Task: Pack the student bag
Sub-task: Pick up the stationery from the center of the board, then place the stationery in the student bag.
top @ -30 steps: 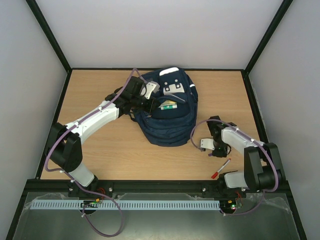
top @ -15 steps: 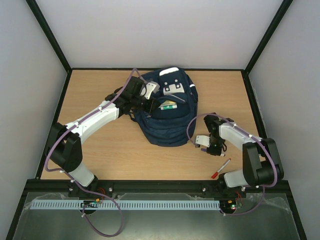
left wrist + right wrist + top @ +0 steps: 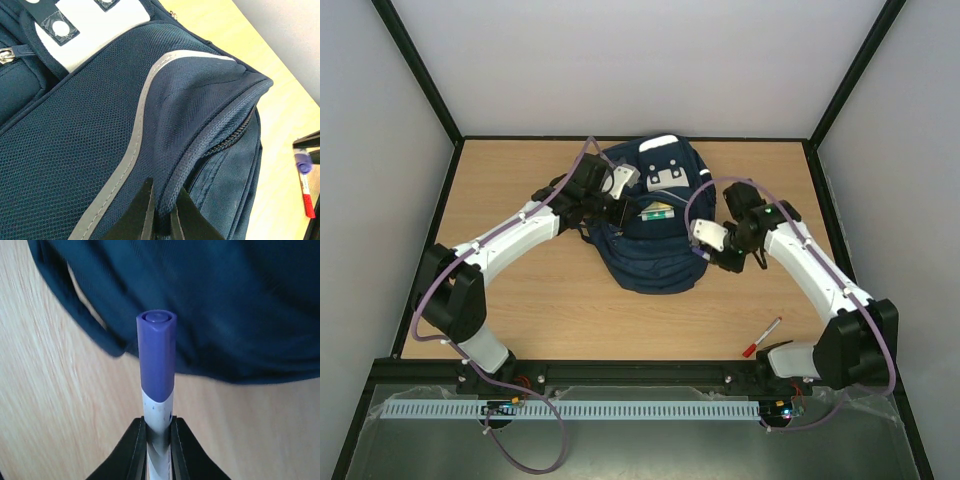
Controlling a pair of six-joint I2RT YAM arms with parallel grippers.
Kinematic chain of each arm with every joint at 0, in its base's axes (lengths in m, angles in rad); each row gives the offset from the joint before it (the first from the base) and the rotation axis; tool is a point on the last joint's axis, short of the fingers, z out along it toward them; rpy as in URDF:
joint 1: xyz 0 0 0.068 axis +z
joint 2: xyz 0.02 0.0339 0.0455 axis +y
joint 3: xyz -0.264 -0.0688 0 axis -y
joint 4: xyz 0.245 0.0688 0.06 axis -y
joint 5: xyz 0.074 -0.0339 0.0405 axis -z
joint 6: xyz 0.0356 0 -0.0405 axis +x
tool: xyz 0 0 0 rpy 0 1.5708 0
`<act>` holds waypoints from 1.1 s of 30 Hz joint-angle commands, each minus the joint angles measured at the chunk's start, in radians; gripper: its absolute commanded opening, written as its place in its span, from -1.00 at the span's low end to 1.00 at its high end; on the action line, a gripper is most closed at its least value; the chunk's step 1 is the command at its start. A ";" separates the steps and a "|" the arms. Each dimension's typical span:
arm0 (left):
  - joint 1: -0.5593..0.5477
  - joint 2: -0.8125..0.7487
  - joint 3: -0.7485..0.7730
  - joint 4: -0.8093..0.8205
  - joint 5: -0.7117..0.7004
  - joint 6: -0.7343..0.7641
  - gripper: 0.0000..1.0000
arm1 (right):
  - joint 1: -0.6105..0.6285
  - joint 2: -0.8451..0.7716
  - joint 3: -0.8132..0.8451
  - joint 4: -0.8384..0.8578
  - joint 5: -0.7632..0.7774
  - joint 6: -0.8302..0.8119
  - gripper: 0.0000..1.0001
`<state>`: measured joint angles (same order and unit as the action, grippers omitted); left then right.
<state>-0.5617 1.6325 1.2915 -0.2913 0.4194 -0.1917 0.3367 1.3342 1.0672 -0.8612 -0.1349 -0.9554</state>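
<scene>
Your right fingers [image 3: 134,450] pinch a purple-capped pen [image 3: 156,355], its long axis aimed at 12 o'clock toward the backpack [image 3: 655,240]. The backpack lies mid-tabletop [image 3: 570,300], at 9 o'clock from that arm. Your left fingers [image 3: 140,212] pinch the fabric beside its zipper.

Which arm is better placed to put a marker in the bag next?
Right. The right hand grips the purple-capped marker beside the bag; the left hand is busy pinching the bag's fabric.
</scene>
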 commanded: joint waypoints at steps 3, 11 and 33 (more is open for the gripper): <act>0.008 -0.004 0.054 0.041 0.038 -0.028 -0.88 | 0.048 -0.029 0.146 0.001 -0.137 0.099 -0.83; 0.007 0.000 0.054 0.041 0.039 -0.028 -0.88 | 0.271 -0.093 0.055 0.294 0.088 0.084 -0.78; 0.008 0.000 0.052 0.042 0.040 -0.026 -0.89 | 0.446 0.181 0.004 0.793 0.575 -0.035 -0.41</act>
<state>-0.5594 1.6367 1.2915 -0.2928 0.4259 -0.1940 0.7773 1.5299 1.0592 -0.1177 0.4129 -1.0206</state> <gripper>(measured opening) 0.060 0.283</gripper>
